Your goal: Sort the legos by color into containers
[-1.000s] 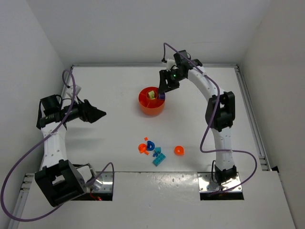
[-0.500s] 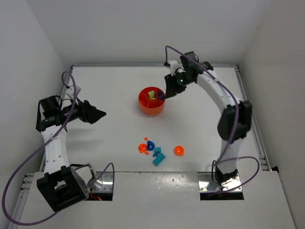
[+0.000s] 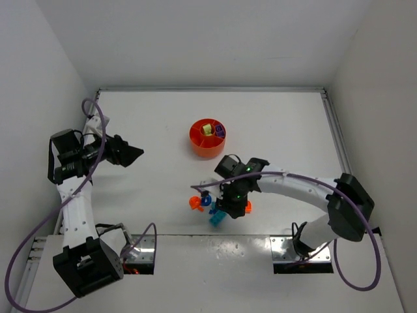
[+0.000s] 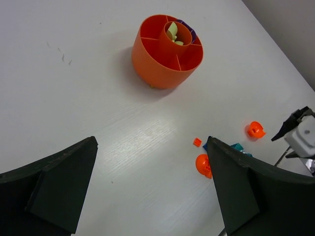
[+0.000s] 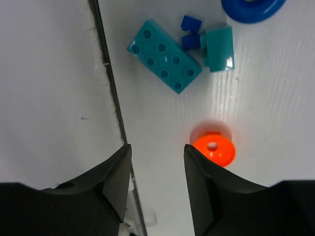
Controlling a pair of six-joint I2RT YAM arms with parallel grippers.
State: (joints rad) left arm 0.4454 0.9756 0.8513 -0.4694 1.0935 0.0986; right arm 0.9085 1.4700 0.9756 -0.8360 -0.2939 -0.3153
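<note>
The right jaws hang low over the loose legos [image 3: 215, 220] near the front edge of the tabletop [image 3: 150, 117]. They are partly open and hold nothing. Just below them lies a round orange piece [image 5: 213, 149]. A bit past it lie a cyan brick [image 5: 165, 55], a small cyan piece [image 5: 219, 46], tiny blue bits [image 5: 191, 23] and a blue ring [image 5: 253, 7]. Another orange piece [image 3: 195, 203] lies beside these.

The orange dish [image 3: 199, 146] stands well apart, farther back. It has a lime piece [image 4: 172, 33] in its middle cup and purple pieces [image 4: 191, 32] in one outer part.

The left jaws are wide open and empty, off at the left side, facing the dish.
</note>
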